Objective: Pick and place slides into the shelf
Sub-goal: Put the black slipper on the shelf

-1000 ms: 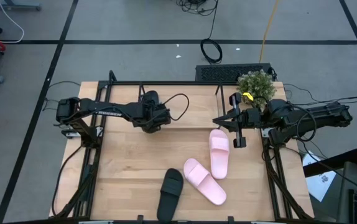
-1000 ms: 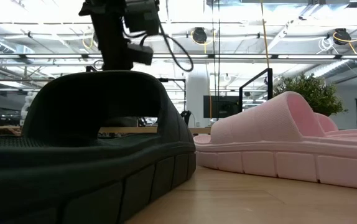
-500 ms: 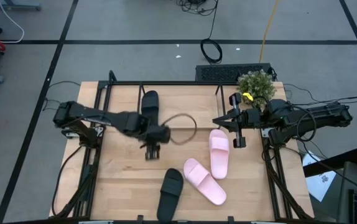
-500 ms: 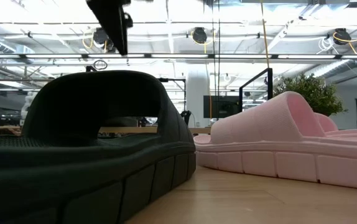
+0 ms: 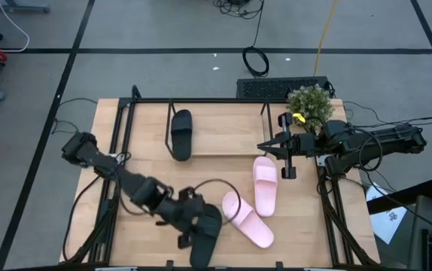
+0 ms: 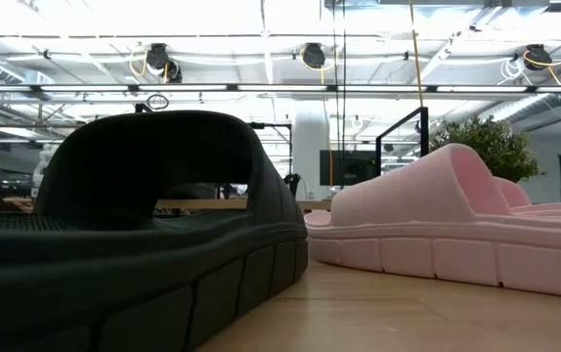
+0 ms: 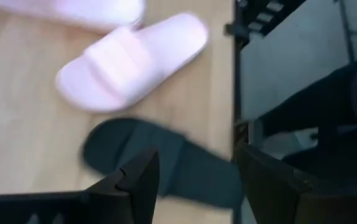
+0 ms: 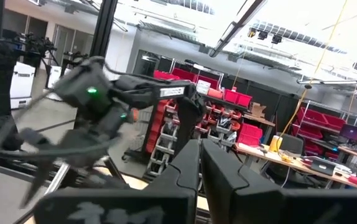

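One black slide lies in the shelf, flat on its light wood base at the left end. The other black slide lies sole down near the table's near edge and fills the low view. Two pink slides lie on the table to its right. My left gripper is open and hovers over the near black slide; I see no touch. My right gripper is shut and hangs by the table's right side, beyond the pink slides.
A potted plant stands at the far right corner, close to my right arm. A larger black frame edges the table. The shelf's base is bare to the right of the black slide. A pink slide lies close beside the near black one.
My left gripper has left the shelf and swept toward the table's near edge and somewhat right, ending over the near black slide. The black slide in the shelf stays where the gripper was. My right arm has kept still.
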You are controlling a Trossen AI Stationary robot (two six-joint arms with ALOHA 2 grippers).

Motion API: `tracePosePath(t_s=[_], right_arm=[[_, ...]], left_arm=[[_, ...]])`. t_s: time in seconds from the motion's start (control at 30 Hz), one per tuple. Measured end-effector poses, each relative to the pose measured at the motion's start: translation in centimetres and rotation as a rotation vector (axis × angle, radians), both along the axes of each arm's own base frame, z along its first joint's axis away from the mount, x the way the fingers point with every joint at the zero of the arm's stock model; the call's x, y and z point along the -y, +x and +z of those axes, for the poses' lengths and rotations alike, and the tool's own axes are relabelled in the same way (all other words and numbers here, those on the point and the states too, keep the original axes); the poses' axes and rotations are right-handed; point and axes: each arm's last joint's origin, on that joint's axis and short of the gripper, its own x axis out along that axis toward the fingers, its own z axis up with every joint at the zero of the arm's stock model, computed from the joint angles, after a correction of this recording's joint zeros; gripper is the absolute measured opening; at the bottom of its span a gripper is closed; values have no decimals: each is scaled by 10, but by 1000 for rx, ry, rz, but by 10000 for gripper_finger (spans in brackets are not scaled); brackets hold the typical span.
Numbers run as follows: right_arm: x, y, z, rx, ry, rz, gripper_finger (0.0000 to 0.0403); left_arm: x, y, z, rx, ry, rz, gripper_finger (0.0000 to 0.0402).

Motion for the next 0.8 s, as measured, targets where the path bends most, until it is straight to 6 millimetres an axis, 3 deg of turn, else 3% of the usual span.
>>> tracePosePath(t_s=[0.17, 0.33, 0.53, 0.8], right_arm=[[0, 0, -3, -27, 4, 6, 9], [0, 1, -6, -65, 4, 9, 9], [0, 1, -8, -85, 20, 13, 9], [0, 1, -10, -105, 21, 14, 9]], left_arm=[[28, 12, -31, -31, -30, 0, 202], [37, 16, -62, -171, -41, 71, 202], [39, 24, -73, -159, -14, 94, 202], [42, 19, -90, -224, 100, 57, 202]])
